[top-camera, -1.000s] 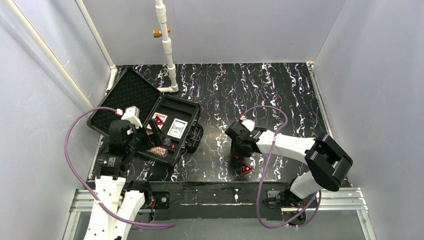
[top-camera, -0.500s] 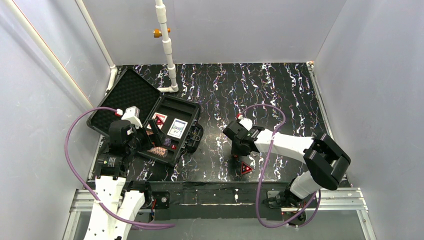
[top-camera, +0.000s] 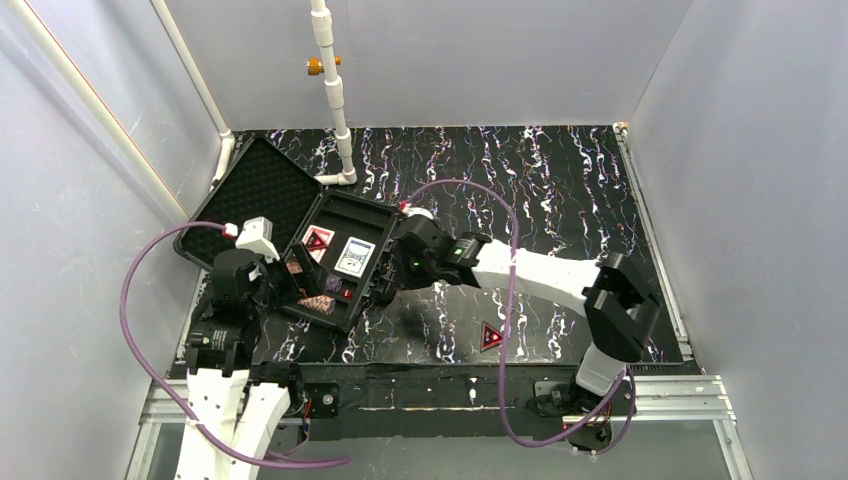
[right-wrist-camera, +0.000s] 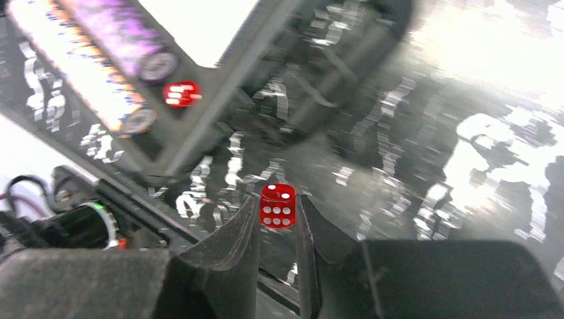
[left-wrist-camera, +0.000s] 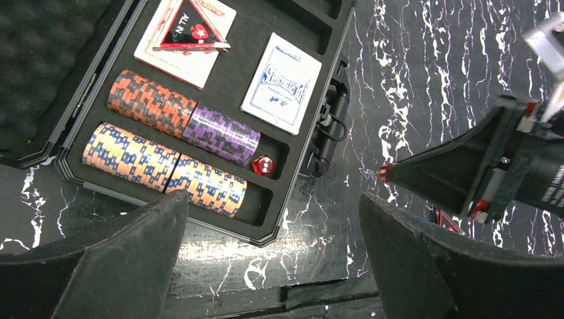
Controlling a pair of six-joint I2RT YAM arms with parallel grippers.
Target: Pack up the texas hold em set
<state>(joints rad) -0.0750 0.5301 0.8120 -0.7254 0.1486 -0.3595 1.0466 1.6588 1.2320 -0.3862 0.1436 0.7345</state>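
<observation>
Red die (right-wrist-camera: 278, 206) is pinched between my right gripper (right-wrist-camera: 278, 214) fingertips, just beside the open black case (top-camera: 255, 190). My left gripper (left-wrist-camera: 273, 259) hangs spread wide over its near edge. Triangle (left-wrist-camera: 193, 30) inside reads "ALL IN"; blue deck (left-wrist-camera: 282, 83) lettering is illegible.

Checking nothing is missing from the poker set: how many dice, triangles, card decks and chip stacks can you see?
Small red dice: 2
Flat red triangles: 2
Red and blue card decks: 2
Striped chip stacks: 4
Total: 10
</observation>
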